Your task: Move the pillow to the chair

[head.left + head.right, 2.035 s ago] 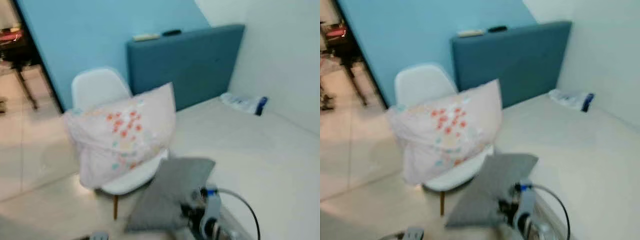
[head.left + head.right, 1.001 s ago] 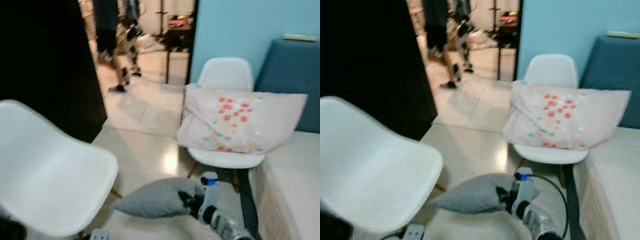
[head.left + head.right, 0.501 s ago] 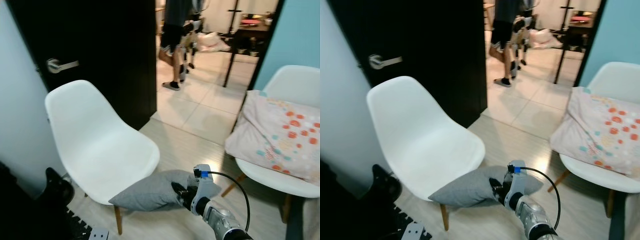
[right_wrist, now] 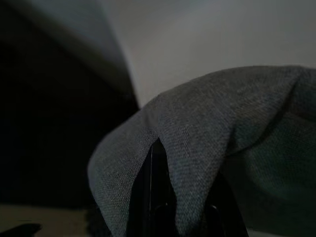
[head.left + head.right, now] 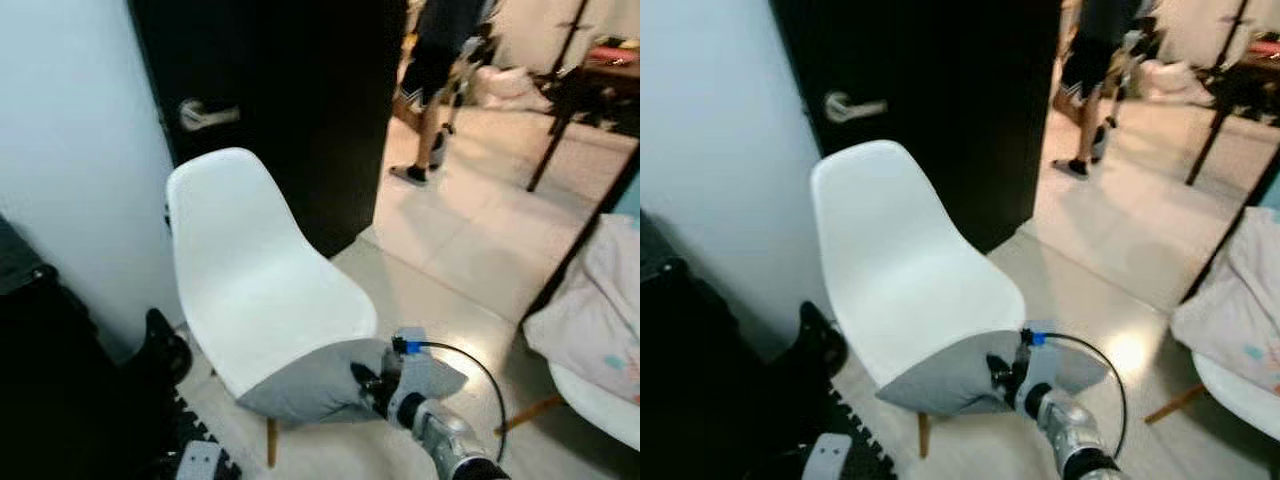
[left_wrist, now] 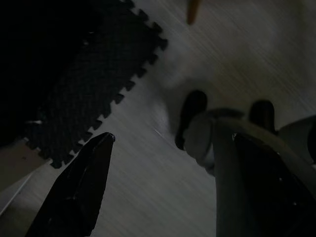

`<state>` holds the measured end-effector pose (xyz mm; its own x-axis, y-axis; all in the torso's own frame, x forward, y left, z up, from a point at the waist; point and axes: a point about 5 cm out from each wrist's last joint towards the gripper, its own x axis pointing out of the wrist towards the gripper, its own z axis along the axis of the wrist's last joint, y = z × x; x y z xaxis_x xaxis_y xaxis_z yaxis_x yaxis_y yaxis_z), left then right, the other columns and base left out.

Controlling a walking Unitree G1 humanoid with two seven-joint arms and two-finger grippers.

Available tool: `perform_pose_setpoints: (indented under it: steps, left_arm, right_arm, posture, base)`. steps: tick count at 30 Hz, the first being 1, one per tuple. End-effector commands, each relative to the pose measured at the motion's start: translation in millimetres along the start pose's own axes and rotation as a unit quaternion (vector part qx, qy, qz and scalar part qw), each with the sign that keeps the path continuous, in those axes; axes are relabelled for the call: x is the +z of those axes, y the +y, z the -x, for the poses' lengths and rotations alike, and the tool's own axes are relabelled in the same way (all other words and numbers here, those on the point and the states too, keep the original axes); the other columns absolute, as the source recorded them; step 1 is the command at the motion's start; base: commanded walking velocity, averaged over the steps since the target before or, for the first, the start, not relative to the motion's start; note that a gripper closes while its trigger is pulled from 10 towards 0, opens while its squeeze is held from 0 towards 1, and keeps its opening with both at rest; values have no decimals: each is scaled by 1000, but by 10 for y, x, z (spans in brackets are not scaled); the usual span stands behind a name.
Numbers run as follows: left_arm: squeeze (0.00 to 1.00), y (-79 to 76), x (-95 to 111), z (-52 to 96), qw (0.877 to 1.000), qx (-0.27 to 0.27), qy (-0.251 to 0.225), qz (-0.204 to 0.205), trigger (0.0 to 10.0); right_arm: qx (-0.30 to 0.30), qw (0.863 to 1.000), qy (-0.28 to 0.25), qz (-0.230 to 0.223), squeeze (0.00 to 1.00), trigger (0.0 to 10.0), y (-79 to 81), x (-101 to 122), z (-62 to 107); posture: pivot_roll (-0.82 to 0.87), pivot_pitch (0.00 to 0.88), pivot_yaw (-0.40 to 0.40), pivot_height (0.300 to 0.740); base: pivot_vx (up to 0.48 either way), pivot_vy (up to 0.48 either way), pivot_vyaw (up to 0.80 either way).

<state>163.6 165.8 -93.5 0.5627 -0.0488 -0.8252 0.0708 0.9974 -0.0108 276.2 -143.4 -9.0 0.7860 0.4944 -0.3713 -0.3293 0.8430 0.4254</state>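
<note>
While your right gripper (image 5: 372,385) grips the grey pillow (image 5: 320,380) at the white chair's (image 5: 260,290) front edge, lift it onto the seat, then release.

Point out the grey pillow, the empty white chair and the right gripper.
grey pillow (image 5: 310,385): left eye view, middle of its fabric.
white chair (image 5: 265,290): left eye view, bare seat.
right gripper (image 5: 368,385): left eye view, fingertips pinching the pillow.

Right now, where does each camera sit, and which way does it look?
Left eye, head: down at white chair, right claw gripping grey pillow.
Right eye, head: same scene, shifted.
Left wrist: down past left claw at floor mat.
Right wrist: pillow folds, chair behind.
Shared: pillow, chair.
</note>
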Motion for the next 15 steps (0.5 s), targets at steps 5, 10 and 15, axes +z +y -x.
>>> perform_pose_setpoints:
  steps: [5, 10, 15]
  left_arm:
    - [0, -65, 221, -36, 999, -24, -44, 7, 10000]
    - [0, -130, 556, -65, 994, -45, -103, 8, 10000]
    - [0, -164, 741, -71, 990, -55, -132, 11, 10000]
  right_arm:
    - [-4, 997, -70, 12, 0, 10000, 2, 304, -56]
    - [-11, 995, -98, 21, 0, 10000, -17, 490, -76]
    - [-4, 993, -115, 30, 0, 10000, 6, 607, -98]
  posture:
    - [21, 0, -28, 740]
    - [26, 0, -35, 740]
    - [23, 0, -37, 740]
  base:
    - [0, 0, 473]
    - [0, 0, 0]
    - [270, 0, 0]
